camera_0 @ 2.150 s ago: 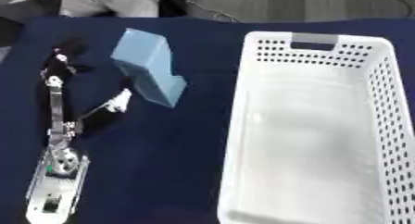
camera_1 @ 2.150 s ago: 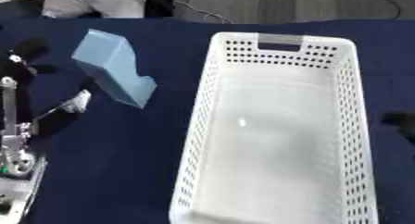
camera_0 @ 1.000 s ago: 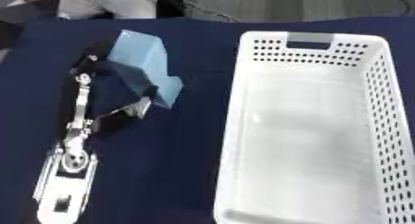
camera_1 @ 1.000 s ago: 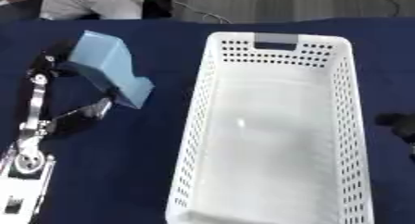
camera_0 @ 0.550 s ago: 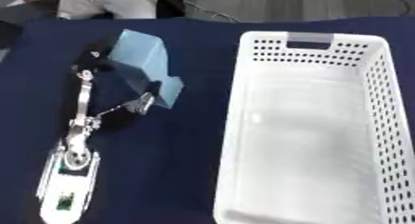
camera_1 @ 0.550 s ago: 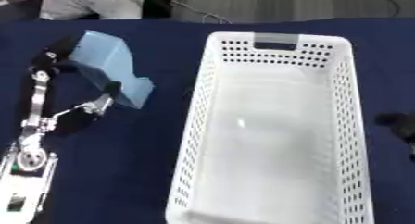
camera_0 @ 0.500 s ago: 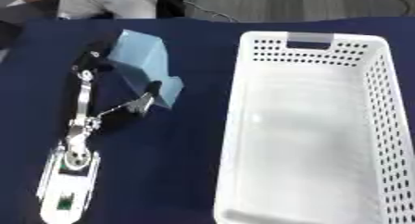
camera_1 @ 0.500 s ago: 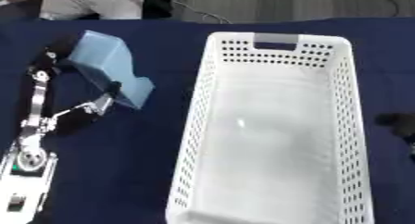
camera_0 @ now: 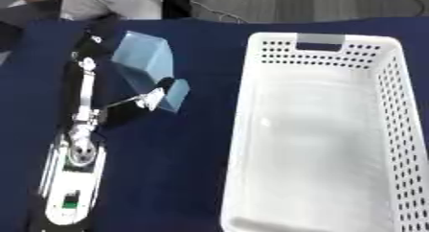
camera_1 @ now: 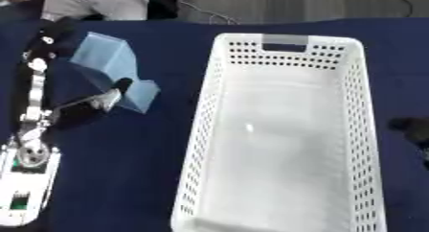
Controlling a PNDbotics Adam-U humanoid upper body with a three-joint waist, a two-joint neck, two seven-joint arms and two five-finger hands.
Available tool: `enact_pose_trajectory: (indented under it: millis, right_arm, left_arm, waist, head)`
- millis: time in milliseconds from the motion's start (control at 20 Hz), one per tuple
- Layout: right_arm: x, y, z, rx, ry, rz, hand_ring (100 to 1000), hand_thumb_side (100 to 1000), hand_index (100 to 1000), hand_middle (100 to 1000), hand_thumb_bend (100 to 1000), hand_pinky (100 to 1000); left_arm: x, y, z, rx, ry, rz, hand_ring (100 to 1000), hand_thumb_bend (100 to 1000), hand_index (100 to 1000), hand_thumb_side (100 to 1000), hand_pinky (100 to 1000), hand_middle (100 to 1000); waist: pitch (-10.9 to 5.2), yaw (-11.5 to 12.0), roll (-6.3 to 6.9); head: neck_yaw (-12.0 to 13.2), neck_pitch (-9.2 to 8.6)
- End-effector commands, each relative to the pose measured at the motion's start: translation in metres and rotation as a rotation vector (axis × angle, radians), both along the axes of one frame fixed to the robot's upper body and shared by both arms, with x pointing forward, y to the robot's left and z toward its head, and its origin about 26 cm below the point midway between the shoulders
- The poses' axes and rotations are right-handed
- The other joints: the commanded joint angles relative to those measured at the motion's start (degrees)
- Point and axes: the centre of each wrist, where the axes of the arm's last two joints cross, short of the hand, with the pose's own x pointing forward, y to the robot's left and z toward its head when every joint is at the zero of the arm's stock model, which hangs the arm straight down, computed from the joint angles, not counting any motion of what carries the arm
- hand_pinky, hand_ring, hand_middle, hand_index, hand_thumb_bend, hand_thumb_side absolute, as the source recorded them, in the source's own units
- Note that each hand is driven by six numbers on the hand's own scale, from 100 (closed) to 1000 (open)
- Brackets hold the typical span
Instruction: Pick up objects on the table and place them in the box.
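A light blue box (camera_0: 144, 61) lies on the dark blue cloth, left of the white perforated basket (camera_0: 243, 106), which holds nothing. My left hand (camera_0: 81, 130) reaches in from the lower left and straddles the box. Its long fingers (camera_0: 85, 68) run straight up the box's left side, a little apart from it, with their tips by its far left corner. The thumb (camera_0: 157, 91) touches the box's near right face. The box rests on the cloth. Only a dark bit of my right hand (camera_1: 411, 128) shows at the right edge, beyond the basket.
The basket fills the right half of the view, its handle slot (camera_0: 318, 46) at the far end. A strip of blue cloth (camera_0: 193, 168) lies between my left arm and the basket. A dark flat object (camera_0: 25, 15) sits at the far left corner.
My left hand has slid forward and rightward to the blue box; its fingers now reach the box's far corner and the thumb has come onto its near face. The box and basket have not moved.
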Motion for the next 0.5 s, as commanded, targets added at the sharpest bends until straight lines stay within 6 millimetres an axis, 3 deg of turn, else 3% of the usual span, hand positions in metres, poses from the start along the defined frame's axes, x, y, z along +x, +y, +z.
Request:
enact_pose_trajectory:
  millis: [50,150,500]
  right_arm:
    - [-0.002,-0.002,0.006,-0.021,-0.063,0.007,776,791,1000,839,100,896]
    - [-0.002,-0.001,0.006,-0.022,-0.064,0.008,775,790,1000,839,100,896]
    - [-0.002,-0.001,0.007,-0.022,-0.066,0.012,772,790,1000,839,100,896]
  left_arm:
    - [-0.002,0.003,0.015,0.093,-0.057,0.057,851,690,934,217,737,844]
    - [-0.001,0.003,0.018,0.132,-0.072,0.081,852,723,934,200,744,844]
    - [0.002,0.0,0.027,0.204,-0.109,0.072,838,716,926,227,738,831]
  waist:
    - [-1.1,-0.1,0.01]
    - [-1.08,-0.2,0.05]
    - [-0.99,-0.5,0.18]
  head:
    - [-0.2,-0.07]
    - [-0.1,-0.04]
    - [0.0,0.12]
